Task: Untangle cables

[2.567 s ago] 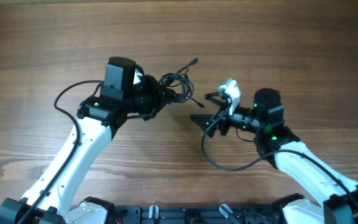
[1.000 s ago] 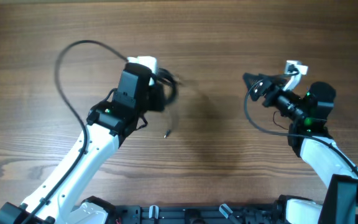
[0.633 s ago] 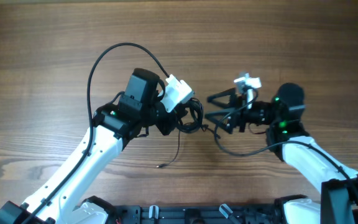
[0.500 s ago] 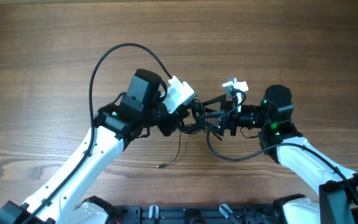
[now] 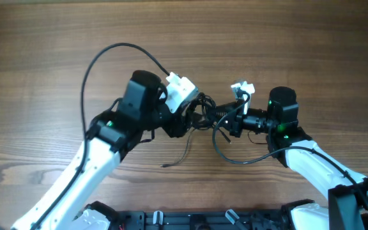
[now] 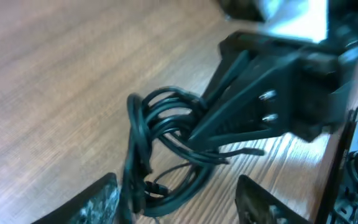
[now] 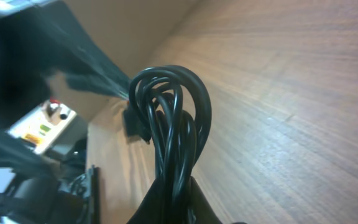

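The cables (image 5: pixel 200 110) are bunched into one small black coil, held above the wooden table between the two arms. My right gripper (image 5: pixel 216 118) is shut on the coil; in the right wrist view the loops (image 7: pixel 169 115) stand up out of the pinched right gripper (image 7: pixel 174 194). My left gripper (image 5: pixel 191 119) is open. In the left wrist view its fingers (image 6: pixel 101 200) stand wide apart on either side of the coil (image 6: pixel 166 140), which hangs close to the left one. One thin loose wire end (image 5: pixel 174 160) trails down toward the table.
A thick black arm cable (image 5: pixel 101 57) loops high over the left arm. Another thick arm cable (image 5: pixel 235 158) sags below the right wrist. A black rail (image 5: pixel 203 220) runs along the table's front edge.
The right gripper came in from the right, reached the coil and shut on it. The left gripper, which held the coil shut, has opened around it.
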`<state>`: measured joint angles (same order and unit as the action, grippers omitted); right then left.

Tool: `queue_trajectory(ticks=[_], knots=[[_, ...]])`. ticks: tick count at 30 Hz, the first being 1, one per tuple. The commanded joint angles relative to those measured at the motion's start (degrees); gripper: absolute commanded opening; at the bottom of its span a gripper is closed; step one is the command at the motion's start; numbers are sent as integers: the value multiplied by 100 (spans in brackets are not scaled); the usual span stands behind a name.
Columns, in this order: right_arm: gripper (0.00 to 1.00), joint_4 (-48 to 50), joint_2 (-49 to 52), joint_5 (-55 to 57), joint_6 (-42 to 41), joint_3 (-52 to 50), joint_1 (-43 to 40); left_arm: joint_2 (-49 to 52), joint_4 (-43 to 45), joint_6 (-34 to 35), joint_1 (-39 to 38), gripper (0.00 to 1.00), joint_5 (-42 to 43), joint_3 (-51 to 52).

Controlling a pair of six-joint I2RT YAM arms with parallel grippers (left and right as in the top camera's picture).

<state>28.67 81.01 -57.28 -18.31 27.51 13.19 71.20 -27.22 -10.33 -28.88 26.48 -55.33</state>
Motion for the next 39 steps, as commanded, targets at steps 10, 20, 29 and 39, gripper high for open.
queue_trajectory(ticks=[10,20,29,39], knots=[[4,20,15,203,26,24,-17,11,715,1834,-702,41,-2096,-57],[4,15,15,199,11,24,-17,789,1167,2299,-1285,25,-3456,-59],[4,15,15,181,9,24,-17,1220,1207,2299,-1381,23,-3147,-57],[5,11,15,66,26,24,-20,1340,1191,2743,-1436,4,-4468,-57]])
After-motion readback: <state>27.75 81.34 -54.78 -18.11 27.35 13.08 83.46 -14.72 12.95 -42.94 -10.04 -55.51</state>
